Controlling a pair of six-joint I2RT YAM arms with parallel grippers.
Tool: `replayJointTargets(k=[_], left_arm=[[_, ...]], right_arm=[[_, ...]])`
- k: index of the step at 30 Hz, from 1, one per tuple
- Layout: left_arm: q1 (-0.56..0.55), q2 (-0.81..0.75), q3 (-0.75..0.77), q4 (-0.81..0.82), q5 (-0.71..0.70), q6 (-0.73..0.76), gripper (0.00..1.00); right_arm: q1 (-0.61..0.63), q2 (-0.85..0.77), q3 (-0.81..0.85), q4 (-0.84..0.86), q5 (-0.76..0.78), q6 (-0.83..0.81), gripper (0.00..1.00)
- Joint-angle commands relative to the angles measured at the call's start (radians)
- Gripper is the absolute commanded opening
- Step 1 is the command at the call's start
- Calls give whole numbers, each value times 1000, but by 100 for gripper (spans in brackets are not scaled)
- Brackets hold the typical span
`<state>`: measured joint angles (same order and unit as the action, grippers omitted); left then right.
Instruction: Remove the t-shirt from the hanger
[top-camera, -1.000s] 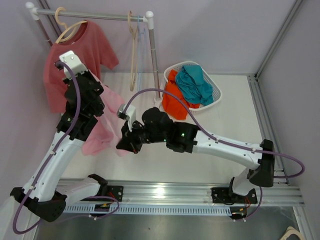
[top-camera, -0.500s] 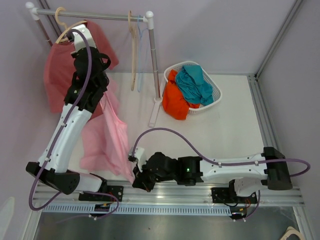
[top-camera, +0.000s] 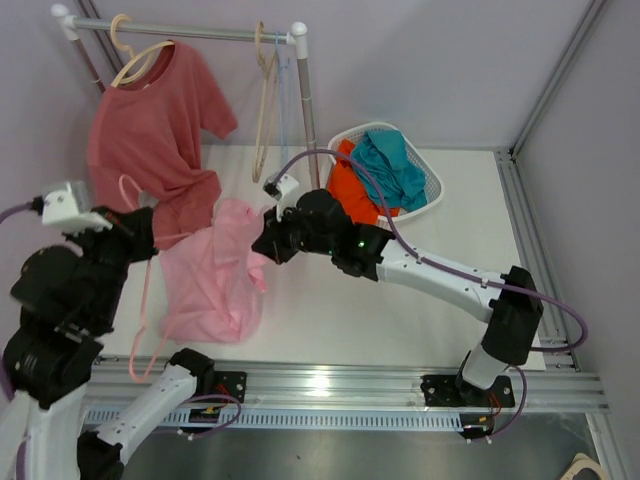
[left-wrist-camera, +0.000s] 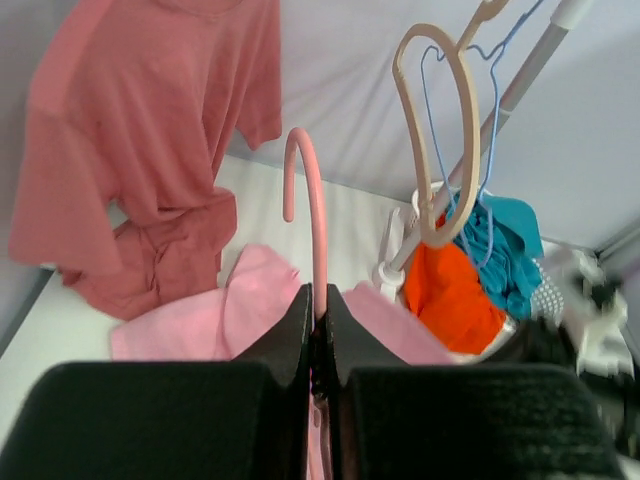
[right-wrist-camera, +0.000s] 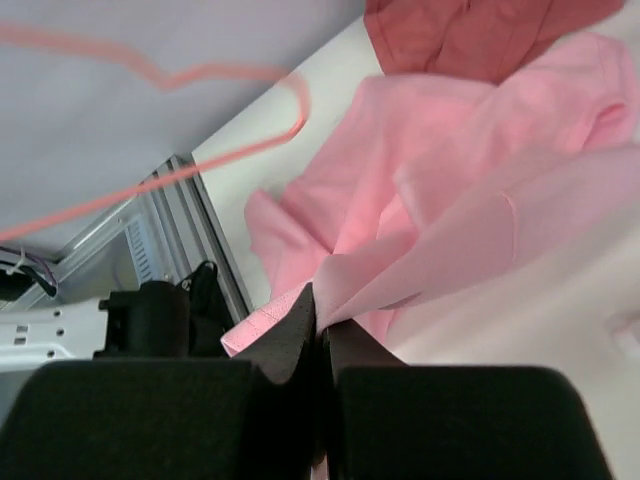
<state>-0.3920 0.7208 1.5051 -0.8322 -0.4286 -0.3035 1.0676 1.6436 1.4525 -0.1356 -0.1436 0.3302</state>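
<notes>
While both pincers are pressed together, each on its own item, stock stands thus.
- Left gripper: clamped on the neck of the pink hanger, hook upward, just inside the nine-o'clock edge of the table.
- Right gripper: clamped on a fold of the pink t-shirt, at the garment's one-o'clock corner.
- Pink t-shirt: heaped on the table at nine o'clock, with the hanger just beside its nine-o'clock edge and the hanger's arms bare.
- Red t-shirt: hung on a beige hanger from the rail, at eleven o'clock.
- White basket: at one o'clock, holding an orange garment and a teal garment.
</notes>
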Motion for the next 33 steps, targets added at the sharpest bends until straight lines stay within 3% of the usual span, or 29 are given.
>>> replayJointTargets(k=[1, 5, 14, 15, 16, 17, 18, 21, 26, 33], left_arm=[[-5, -75, -25, -169, 39, -14, 1], [-5, -116, 38, -266, -33, 20, 1], [-5, -101, 141, -230, -24, 101, 1], [-5, -103, 141, -213, -13, 116, 1], [-5, -107, 141, -193, 0, 136, 1], [-5, -98, 150, -159, 46, 180, 1], [-5, -83, 164, -157, 77, 204, 1], [-15, -17, 246, -165, 117, 211, 1], [-15, 46, 247, -91, 162, 185, 1], [-4, 92, 175, -1, 179, 168, 1]], right_arm=[[-20, 79, 95, 5, -89, -36, 0], [-2, 270, 204, -47, -129, -54, 3], [28, 685, 630, -280, 62, -91, 15], [34, 721, 649, -298, 74, -92, 37], [35, 732, 663, -300, 90, -95, 69], [40, 742, 670, -299, 99, -102, 89], [43, 748, 675, -302, 108, -108, 99], [58, 777, 719, -349, 142, -138, 99], [109, 869, 809, -475, 243, -206, 99], [187, 886, 701, -568, 321, -249, 99]])
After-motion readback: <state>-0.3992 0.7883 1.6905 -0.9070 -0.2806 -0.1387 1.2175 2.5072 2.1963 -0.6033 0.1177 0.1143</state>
